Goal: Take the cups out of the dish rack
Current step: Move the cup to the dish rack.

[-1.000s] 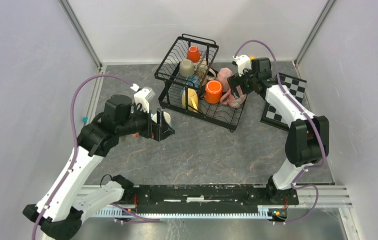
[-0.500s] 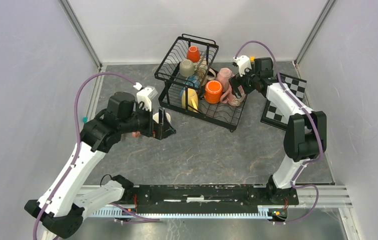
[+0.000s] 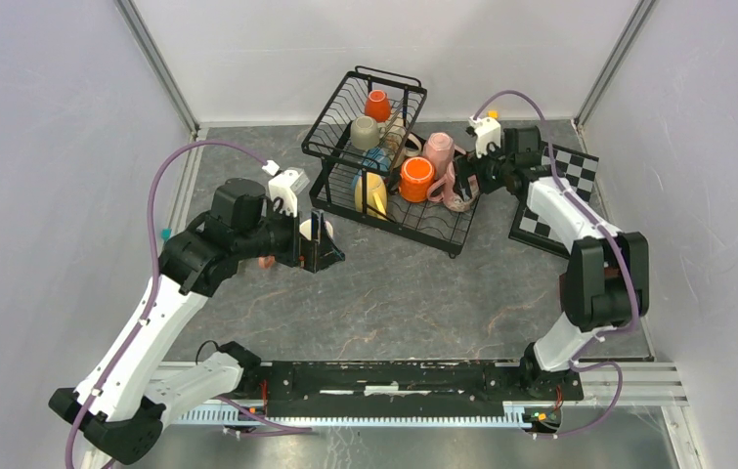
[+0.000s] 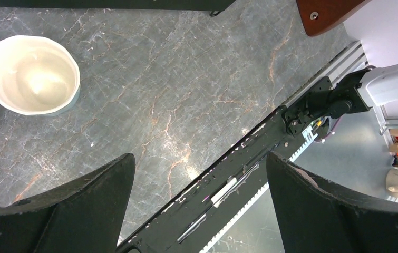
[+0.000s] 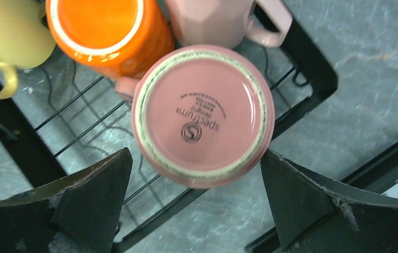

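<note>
The black wire dish rack stands at the back centre with several cups in it: a small orange one, beige, yellow, a larger orange one and pink. My right gripper is open at the rack's right end. In the right wrist view its fingers flank an upturned pink cup without touching it. My left gripper is open and empty. A cream cup stands upright on the table beside it.
A black-and-white checkered board lies at the back right under the right arm. The black base rail runs along the near edge. A small pink object sits by the left arm. Grey walls close in on both sides.
The right wrist has swung slightly right, toward the checkered board, staying open by the pink cup. The left arm shifted a little early on, then held still.
</note>
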`<move>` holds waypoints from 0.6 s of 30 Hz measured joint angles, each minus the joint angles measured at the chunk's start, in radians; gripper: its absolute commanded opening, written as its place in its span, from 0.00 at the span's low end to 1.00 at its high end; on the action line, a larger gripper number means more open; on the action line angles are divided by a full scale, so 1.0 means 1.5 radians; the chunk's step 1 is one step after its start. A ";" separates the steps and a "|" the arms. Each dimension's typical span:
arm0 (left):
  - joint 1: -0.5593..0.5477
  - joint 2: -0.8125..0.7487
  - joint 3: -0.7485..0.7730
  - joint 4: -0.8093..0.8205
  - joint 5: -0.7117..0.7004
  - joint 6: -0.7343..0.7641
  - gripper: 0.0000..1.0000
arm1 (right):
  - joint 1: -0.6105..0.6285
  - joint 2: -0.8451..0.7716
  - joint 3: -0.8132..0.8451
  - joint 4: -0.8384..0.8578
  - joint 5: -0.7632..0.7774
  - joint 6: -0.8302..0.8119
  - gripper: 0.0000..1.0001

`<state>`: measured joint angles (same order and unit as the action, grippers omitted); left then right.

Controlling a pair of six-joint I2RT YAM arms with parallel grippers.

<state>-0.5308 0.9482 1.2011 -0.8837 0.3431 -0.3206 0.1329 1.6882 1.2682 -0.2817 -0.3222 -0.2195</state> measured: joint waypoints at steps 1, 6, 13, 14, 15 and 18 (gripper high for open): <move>0.000 0.000 0.000 0.000 0.000 0.000 1.00 | 0.001 -0.014 -0.016 0.000 0.001 0.014 0.98; 0.000 -0.002 -0.001 0.003 0.000 0.000 1.00 | 0.018 -0.076 -0.072 0.003 0.006 0.077 0.98; 0.000 -0.012 -0.010 0.013 0.005 -0.001 1.00 | 0.047 -0.116 -0.084 -0.005 0.055 0.081 0.98; 0.000 -0.014 -0.010 0.013 0.005 -0.001 1.00 | 0.046 -0.113 -0.078 -0.012 0.063 0.075 0.98; 0.000 -0.016 -0.011 0.014 0.005 0.000 1.00 | 0.045 -0.108 -0.070 -0.020 0.068 0.065 0.98; 0.000 -0.020 -0.011 0.016 0.005 -0.001 1.00 | 0.043 -0.089 -0.044 -0.028 0.069 0.026 0.98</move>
<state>-0.5308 0.9188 1.1839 -0.8600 0.3504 -0.3214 0.1974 1.5543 1.2018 -0.3233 -0.2184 -0.1810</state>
